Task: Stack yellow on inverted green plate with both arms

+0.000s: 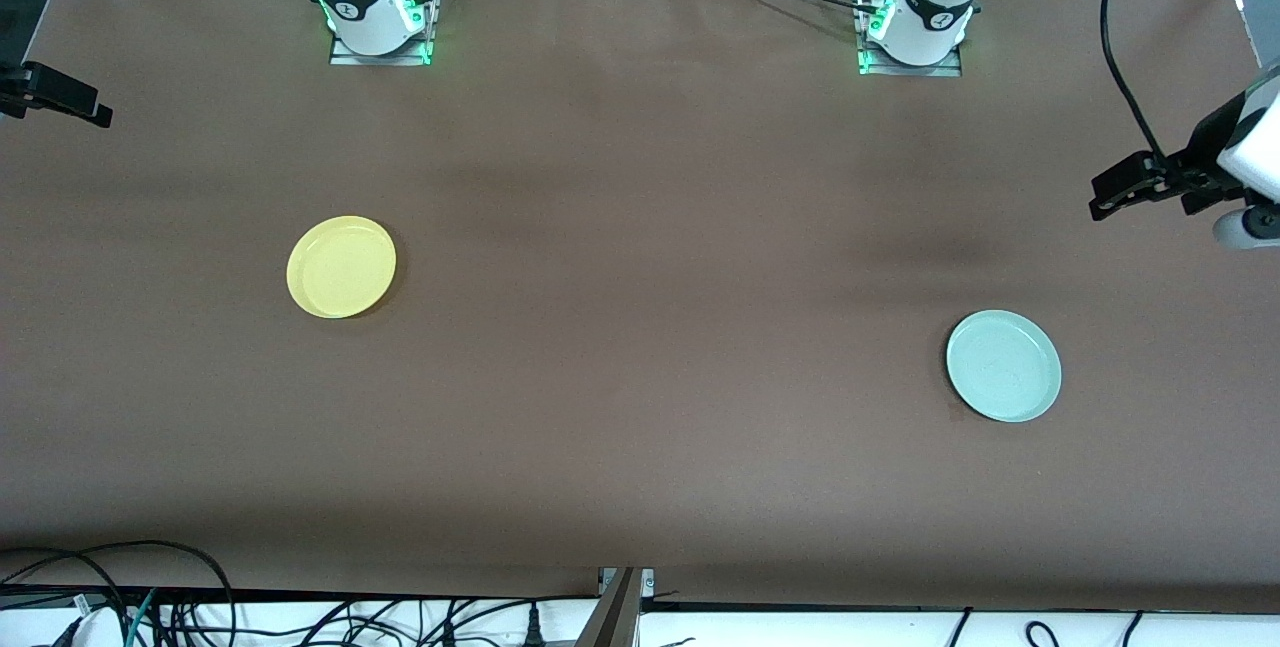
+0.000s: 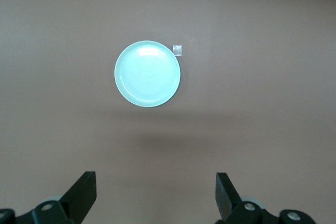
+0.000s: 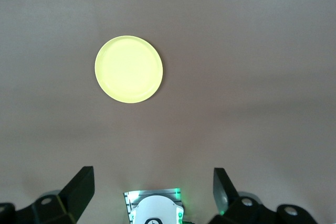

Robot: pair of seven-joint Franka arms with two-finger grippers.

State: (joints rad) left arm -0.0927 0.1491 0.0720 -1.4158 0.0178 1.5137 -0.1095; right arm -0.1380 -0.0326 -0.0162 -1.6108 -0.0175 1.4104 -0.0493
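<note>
The yellow plate (image 1: 341,266) lies rim up on the brown table toward the right arm's end; it also shows in the right wrist view (image 3: 128,69). At the left arm's end lies the pale green plate (image 1: 1003,365), hollow side up and nearer the front camera; the left wrist view shows it too (image 2: 147,74). My left gripper (image 1: 1112,193) hangs high over the table's edge at its own end, open (image 2: 155,192) and empty. My right gripper (image 1: 70,95) hangs over the other end's edge, open (image 3: 153,190) and empty. Neither touches a plate.
A small clear square tag (image 2: 178,50) lies on the table right beside the green plate. The bases of two other arms stand along the table's back edge. Cables (image 1: 180,607) run below the front edge.
</note>
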